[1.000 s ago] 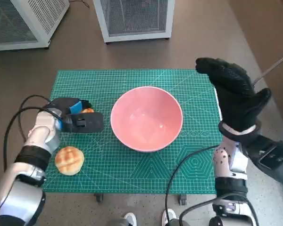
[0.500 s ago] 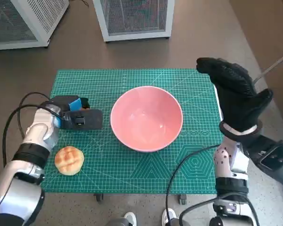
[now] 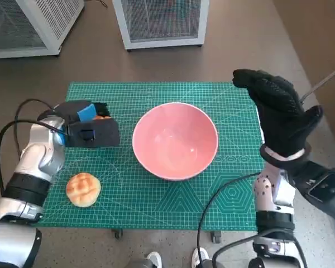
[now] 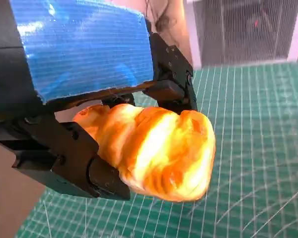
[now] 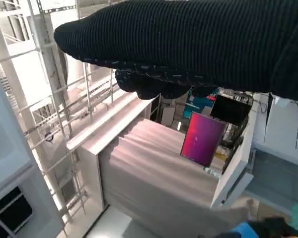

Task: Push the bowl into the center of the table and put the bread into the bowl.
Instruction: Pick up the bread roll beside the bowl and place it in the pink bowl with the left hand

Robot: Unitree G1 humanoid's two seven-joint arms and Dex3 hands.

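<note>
Left hand (image 3: 89, 129) raised since earlier, gripping 1 bread (image 4: 154, 148). Bowl (image 3: 175, 139) mid-mat (image 3: 229, 190). Second bun (image 3: 83, 188) at mat's near-left. Right hand (image 3: 279, 111) spread, aloft. White cabinets (image 3: 162, 22) beyond.

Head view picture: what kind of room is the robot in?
Probably a robot lab or test room. A green cutting mat covers the small table, white mesh-sided cabinets stand on the bare floor, and cables trail from the arms.
</note>
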